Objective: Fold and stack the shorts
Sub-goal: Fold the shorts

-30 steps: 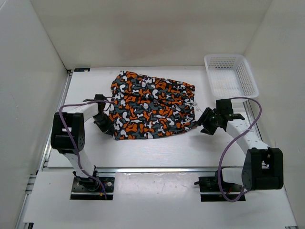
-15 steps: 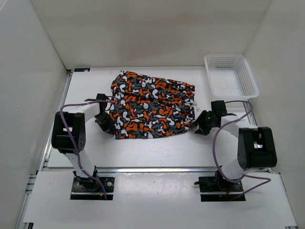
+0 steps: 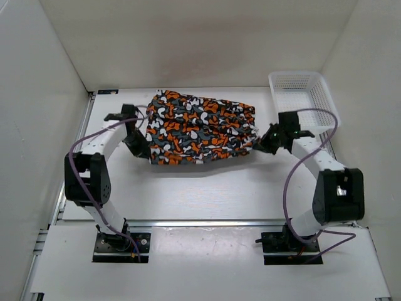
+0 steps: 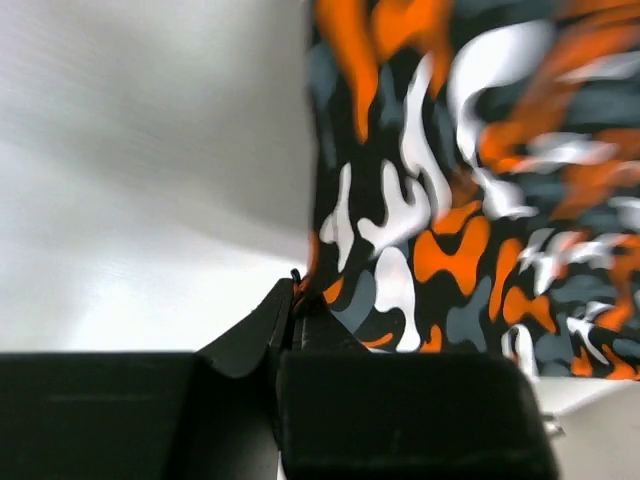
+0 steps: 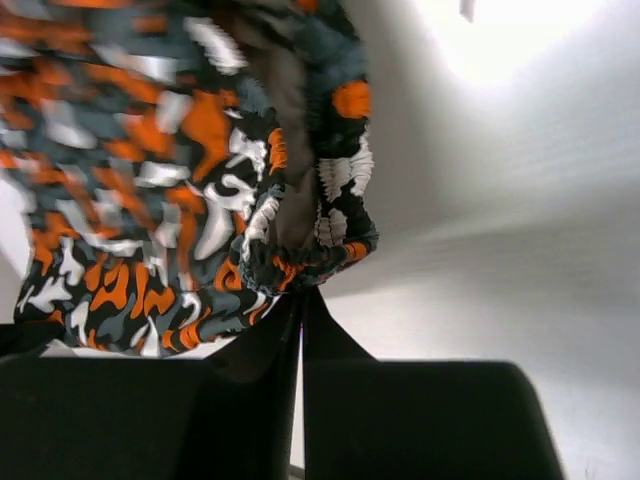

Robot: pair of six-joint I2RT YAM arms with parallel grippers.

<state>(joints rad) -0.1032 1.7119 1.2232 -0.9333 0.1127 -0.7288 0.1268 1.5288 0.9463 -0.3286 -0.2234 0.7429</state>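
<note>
**fold in progress: slip and skew hazards**

position. the shorts (image 3: 200,128) lie in the upper middle of the top view, spread sideways on the worktop (image 3: 207,188). the white mesh basket (image 3: 304,100) stands just to their right, in the upper right of the frame. the lower edge of the fabric throws a shadow, so it appears to be raised off the surface.

grip state. the left fingers (image 3: 144,152) are pressed together on the lower left corner. the left wrist view shows the left fingers (image 4: 293,300) meeting on only a thin margin of the printed cloth (image 4: 450,200). the right fingers (image 3: 260,145) are pressed together on the right end. the right wrist view shows the right fingers (image 5: 300,305) pinching the gathered waistband (image 5: 335,215).

hazards, as judged from this state:
- slip at the left corner. cause: very little fabric sits between the tips, so a pull along the cloth could draw it free.
- skewed fold. cause: one arm travelling further than the other, so the edges land out of line.
- sagging centre. cause: the cloth is unsupported between the two grips and may drag and wrinkle the layer below.
- contact with the basket. cause: the right arm works close beside its wall.
- bunched release. cause: the elastic end is already crumpled and may set down as a lump.
</note>
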